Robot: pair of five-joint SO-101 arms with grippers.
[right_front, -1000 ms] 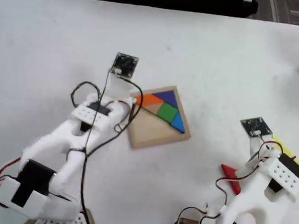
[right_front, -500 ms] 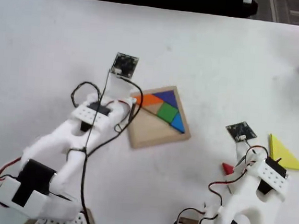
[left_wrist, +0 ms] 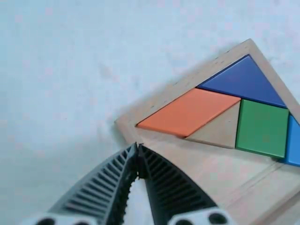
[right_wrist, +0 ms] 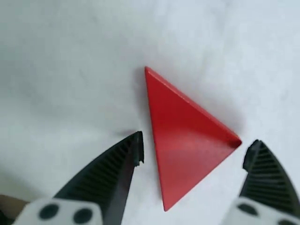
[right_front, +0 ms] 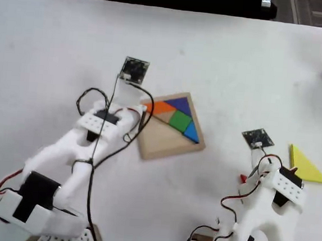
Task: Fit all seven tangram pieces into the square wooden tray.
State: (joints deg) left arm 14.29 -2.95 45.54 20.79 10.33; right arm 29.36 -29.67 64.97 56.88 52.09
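Left arm parked at the square wooden tray [right_front: 167, 141], its jaws pinched tight, tips together with nothing between them, right at the tray's rim beside the orange parallelogram [left_wrist: 190, 111]. Four colours are seated along one side of the tray: the orange, a dark blue triangle [left_wrist: 243, 82], a green square [left_wrist: 261, 127] and a light blue piece [right_front: 191, 133] at the corner. The other half of the tray is bare wood.

Over on the right, the right jaws are spread wide and straddle the red triangle [right_wrist: 185, 140], one finger on each side (neither looks to be touching it). The red triangle lies flat on the white bench [right_front: 239, 60], well apart from the tray. The yellow triangle [right_front: 306, 166] sits flat on the bench just beside that arm, on the side away from the tray.
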